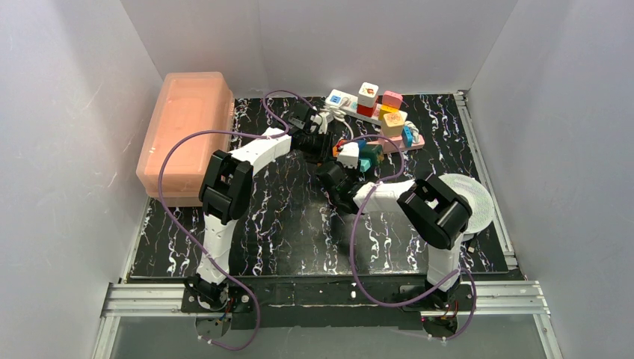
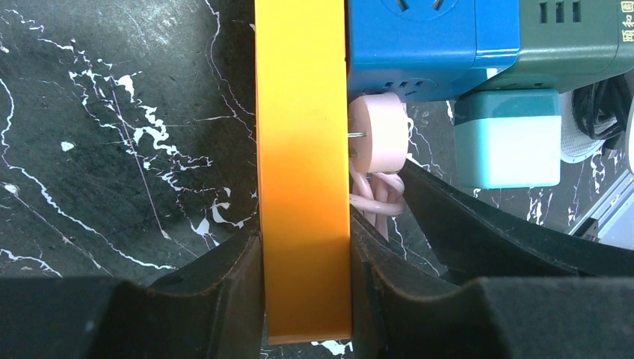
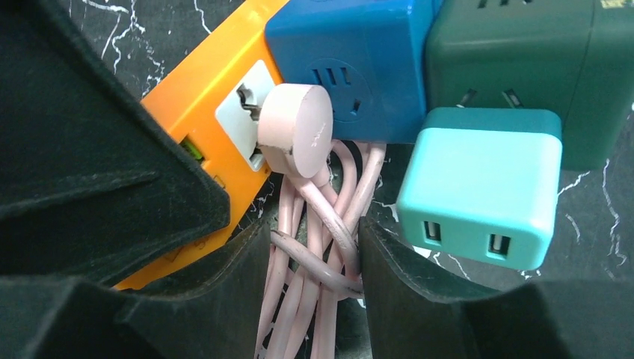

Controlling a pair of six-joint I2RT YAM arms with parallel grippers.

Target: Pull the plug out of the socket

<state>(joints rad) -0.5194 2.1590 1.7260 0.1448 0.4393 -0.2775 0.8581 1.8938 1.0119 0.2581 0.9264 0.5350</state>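
Observation:
The socket is a short orange power strip (image 2: 303,149), standing on edge on the black marbled table, and my left gripper (image 2: 305,247) is shut on its near end. A round pink plug (image 3: 295,131) sits in the strip's white outlet face (image 3: 238,120), tilted, with its metal prongs partly showing. The plug also shows in the left wrist view (image 2: 377,134). My right gripper (image 3: 314,232) is shut on the bundled pink cable (image 3: 321,254) just below the plug. In the top view both grippers, left (image 1: 318,142) and right (image 1: 340,173), meet at the strip (image 1: 340,146).
A blue cube adapter (image 3: 351,60), a dark green adapter (image 3: 523,60) and a teal USB charger (image 3: 482,187) crowd the strip beside the plug. A long strip with coloured plugs (image 1: 377,112) lies behind. A pink bin (image 1: 187,134) stands left, a white round plate (image 1: 471,198) right.

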